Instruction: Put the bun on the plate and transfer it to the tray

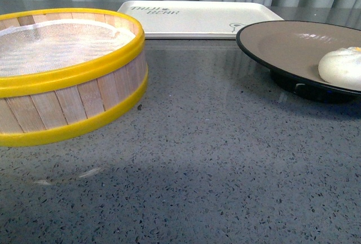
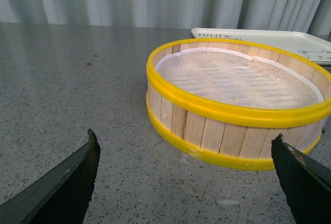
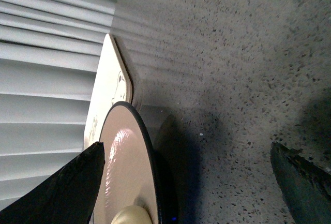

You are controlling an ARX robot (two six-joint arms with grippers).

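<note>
The cream-white bun rests on the plate, a beige dish with a black rim, at the right of the front view. Behind it lies the flat cream tray with dark lettering. No arm shows in the front view. In the right wrist view my right gripper is open, its jaws spread either side of the plate rim, with the bun just showing and the tray beyond. My left gripper is open over bare counter, short of the steamer basket.
A round wooden steamer basket with yellow rims and white mesh lining stands at the left; it fills the left wrist view too, basket. The counter is grey speckled stone. A pleated grey curtain hangs behind.
</note>
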